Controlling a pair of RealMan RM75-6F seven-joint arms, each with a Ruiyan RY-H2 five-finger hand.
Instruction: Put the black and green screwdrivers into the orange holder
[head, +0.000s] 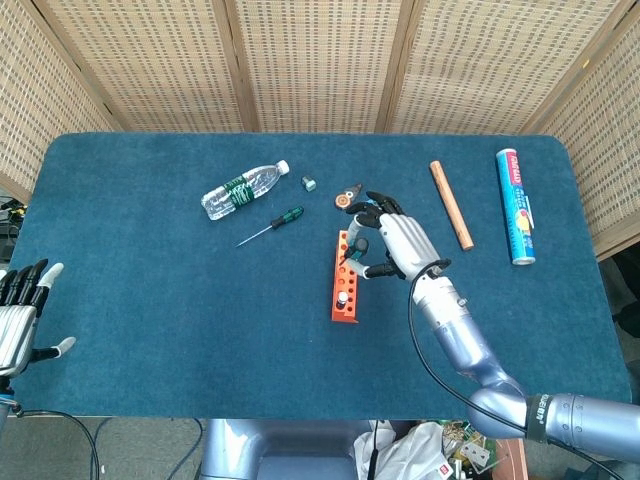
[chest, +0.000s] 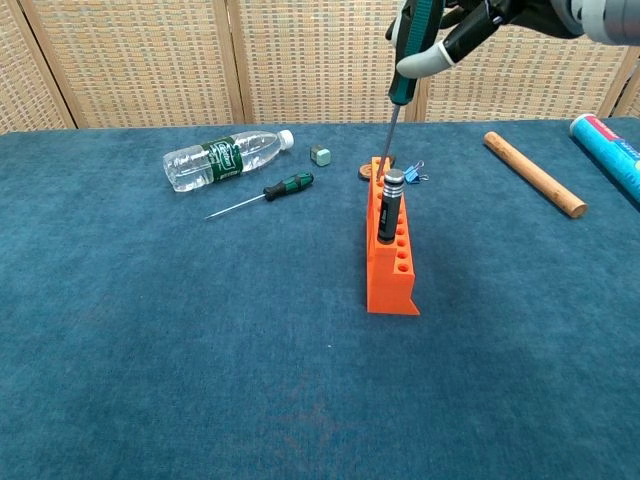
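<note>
The orange holder (chest: 392, 265) (head: 344, 280) stands mid-table with one black-handled tool (chest: 388, 208) upright in it. My right hand (head: 392, 240) (chest: 452, 28) grips a black and green screwdriver (chest: 408, 60) nearly upright, its shaft tip just above the holder's far end. A second black and green screwdriver (chest: 262, 194) (head: 270, 227) lies on the cloth left of the holder, near the bottle. My left hand (head: 20, 312) rests open at the table's near left edge, holding nothing.
A clear water bottle (chest: 222, 157) lies at the back left. A small green-grey cube (chest: 320, 154), a round brown piece (head: 346, 197) and a blue clip (chest: 414, 172) sit behind the holder. A wooden dowel (chest: 533, 172) and a blue tube (head: 515, 205) lie to the right.
</note>
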